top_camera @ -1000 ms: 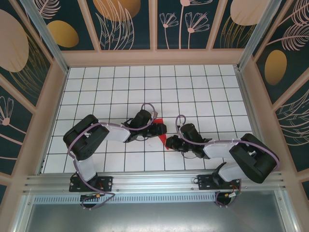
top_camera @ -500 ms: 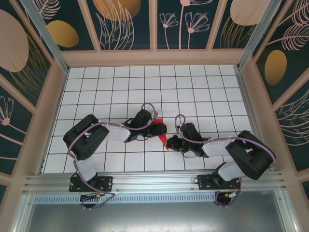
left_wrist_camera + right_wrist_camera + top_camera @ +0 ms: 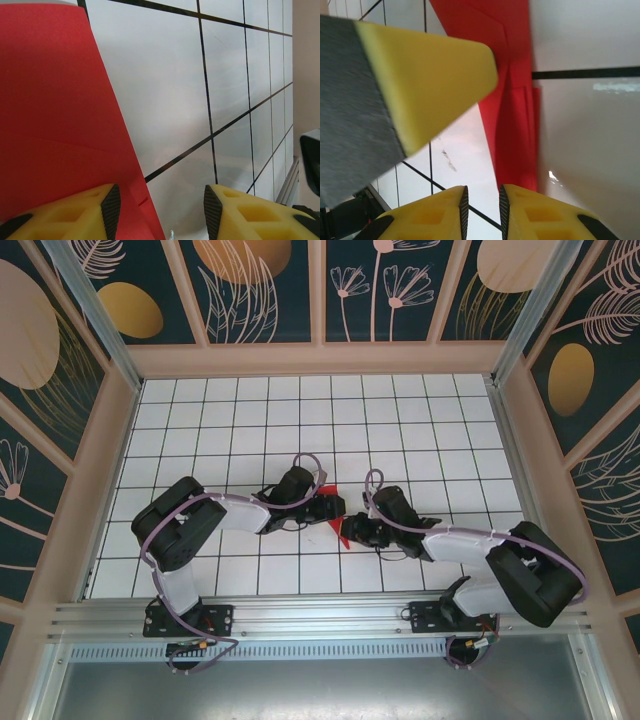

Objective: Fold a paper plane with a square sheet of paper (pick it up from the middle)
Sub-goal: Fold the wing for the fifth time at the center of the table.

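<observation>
Between the tips of the two arms, flat on the table, lies the sheet of paper, bright red and already creased into a narrow, tapering shape. On the left gripper the jaws stand released, about half apart. One finger sits over the paper, the paper's long edge runs into the gap, and bare table lies ahead of the other finger. Whether that finger presses down or hovers cannot be told. On the right gripper the jaws are parted by a narrow slit with table showing through it. The layered end of the paper stops just ahead of one pad, beside the slit and not inside it. Handling, as a judgement: the paper is very light, limp where single and stiffer along the stacked folds. It should slide readily on the smooth table, keep any crease pressed into it, and tear if pulled against a pinned point. Take hold across a folded edge near the middle of its length, where the layers give the pads something to bite, while the other jaws pin the body flat. Compared with the overhead view one second earlier, the right arm has stretched out, its elbow has swung farther to its own side, and its jaws have closed in on the left jaws. Less red shows ahead of them; the left arm has not shifted.
</observation>
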Controlling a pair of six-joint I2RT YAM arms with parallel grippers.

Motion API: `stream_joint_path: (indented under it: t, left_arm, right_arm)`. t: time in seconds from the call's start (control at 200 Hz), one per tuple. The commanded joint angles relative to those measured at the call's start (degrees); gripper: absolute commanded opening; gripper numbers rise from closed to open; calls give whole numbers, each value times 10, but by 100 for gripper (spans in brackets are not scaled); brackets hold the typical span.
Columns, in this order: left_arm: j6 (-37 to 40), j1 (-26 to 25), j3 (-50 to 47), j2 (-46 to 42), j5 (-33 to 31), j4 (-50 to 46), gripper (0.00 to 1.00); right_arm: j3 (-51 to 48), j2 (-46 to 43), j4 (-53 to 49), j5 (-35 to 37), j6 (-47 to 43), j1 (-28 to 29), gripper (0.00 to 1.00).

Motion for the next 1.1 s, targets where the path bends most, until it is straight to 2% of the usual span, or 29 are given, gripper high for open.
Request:
stream_joint_path:
  t: [0.0, 0.34, 0.625, 0.891, 1.096]
  left_arm:
    - [15, 3, 9, 9, 3, -21, 50]
    - [18, 4, 11, 6, 6, -26, 50]
    - [20, 4, 14, 5, 6, -30, 50]
    - [22, 3, 13, 6, 7, -32, 50]
    - [21, 4, 16, 10, 9, -31, 50]
  right_arm:
    - [15, 19, -21, -6, -12, 0, 21]
    - [10, 39, -36, 5, -8, -2, 7]
    - [-14, 50, -19, 7, 9, -7, 3]
    - [0, -11, -60, 19, -10, -8, 11]
    - [7, -11, -66, -8, -15, -3, 19]
